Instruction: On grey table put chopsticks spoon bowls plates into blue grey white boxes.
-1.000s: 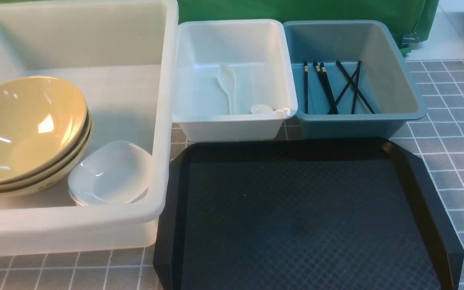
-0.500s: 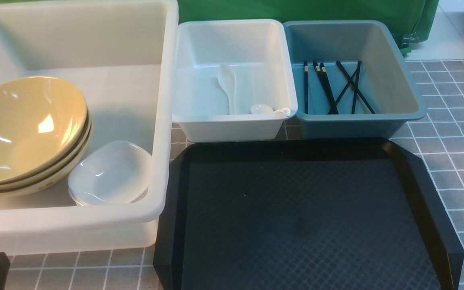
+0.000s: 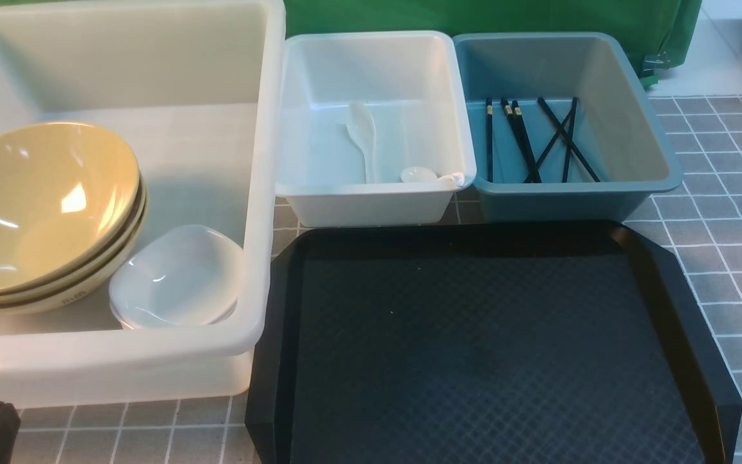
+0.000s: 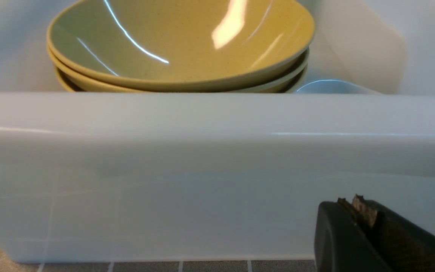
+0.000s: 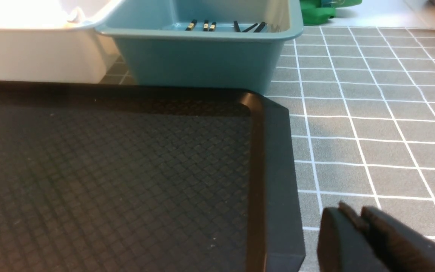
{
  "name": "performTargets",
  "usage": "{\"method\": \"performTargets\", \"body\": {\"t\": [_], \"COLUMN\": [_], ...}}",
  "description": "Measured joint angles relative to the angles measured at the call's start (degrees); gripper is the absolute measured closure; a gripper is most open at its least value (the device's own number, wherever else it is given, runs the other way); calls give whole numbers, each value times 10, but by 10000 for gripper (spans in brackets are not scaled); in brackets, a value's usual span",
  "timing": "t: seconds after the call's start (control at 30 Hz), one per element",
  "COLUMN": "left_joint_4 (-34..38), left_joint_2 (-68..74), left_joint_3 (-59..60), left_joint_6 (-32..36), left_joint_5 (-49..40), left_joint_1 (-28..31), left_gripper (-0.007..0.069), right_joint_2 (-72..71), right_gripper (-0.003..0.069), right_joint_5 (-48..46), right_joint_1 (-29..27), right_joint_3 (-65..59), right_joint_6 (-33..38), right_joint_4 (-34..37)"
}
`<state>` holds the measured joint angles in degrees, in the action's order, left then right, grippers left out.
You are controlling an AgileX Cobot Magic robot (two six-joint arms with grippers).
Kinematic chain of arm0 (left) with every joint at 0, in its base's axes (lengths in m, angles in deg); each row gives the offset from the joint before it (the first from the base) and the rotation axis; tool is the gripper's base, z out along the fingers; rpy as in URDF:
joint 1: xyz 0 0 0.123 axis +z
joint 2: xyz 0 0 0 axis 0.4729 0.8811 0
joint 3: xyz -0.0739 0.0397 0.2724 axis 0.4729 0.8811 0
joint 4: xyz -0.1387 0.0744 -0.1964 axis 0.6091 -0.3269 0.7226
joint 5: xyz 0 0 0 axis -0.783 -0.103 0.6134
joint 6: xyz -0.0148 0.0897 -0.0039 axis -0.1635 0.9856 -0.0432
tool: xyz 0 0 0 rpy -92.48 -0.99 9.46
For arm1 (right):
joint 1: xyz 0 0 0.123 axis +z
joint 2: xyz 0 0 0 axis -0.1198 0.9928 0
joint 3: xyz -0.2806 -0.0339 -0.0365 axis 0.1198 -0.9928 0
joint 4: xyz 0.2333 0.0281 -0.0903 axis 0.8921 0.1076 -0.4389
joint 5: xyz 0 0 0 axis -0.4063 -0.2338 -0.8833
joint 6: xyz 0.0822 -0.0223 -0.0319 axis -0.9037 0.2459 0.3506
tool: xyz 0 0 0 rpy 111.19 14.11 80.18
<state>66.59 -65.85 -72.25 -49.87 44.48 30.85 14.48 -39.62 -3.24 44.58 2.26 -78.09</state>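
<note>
I see the bowls [image 3: 36, 206], olive-yellow and glossy, stacked in the large whitish box [image 3: 261, 193] beside the white plates [image 3: 178, 277]. Two spoons [image 3: 363, 138] lie in the white box [image 3: 377, 200]; the black chopsticks [image 3: 525, 138] lie crossed in the blue-grey box [image 3: 641, 187]. The black tray [image 3: 487, 348] is bare, so I judge sorting complete; next I need only park both arms. Left fingers [image 4: 361, 206] are together; right fingers [image 5: 357, 215] are nearly together, holding nothing, above the tabletop [image 3: 732, 212].

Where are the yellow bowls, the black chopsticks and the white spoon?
yellow bowls [image 3: 36, 200]: front view, inside of the top bowl.
black chopsticks [image 3: 525, 138]: front view, middle of one stick.
white spoon [image 3: 362, 129]: front view, its scoop.
</note>
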Motion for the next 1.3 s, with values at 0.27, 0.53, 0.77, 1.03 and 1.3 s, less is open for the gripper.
{"method": "performTargets", "body": {"t": [0.27, 0.53, 0.77, 1.03, 1.3], "left_joint_4": [0, 0, 1, 1, 1], "left_joint_2": [0, 0, 0, 0, 0], "left_joint_3": [0, 0, 0, 0, 0], "left_joint_6": [0, 0, 0, 0, 0], "left_joint_5": [0, 0, 0, 0, 0], "left_joint_1": [0, 0, 0, 0, 0], "left_gripper": [633, 633, 633, 633, 633], "right_joint_2": [0, 0, 0, 0, 0], "right_gripper": [561, 560, 560, 559, 546], "right_joint_5": [0, 0, 0, 0, 0], "right_joint_1": [0, 0, 0, 0, 0], "right_joint_3": [0, 0, 0, 0, 0], "right_joint_6": [0, 0, 0, 0, 0], "right_joint_4": [0, 0, 0, 0, 0]}}
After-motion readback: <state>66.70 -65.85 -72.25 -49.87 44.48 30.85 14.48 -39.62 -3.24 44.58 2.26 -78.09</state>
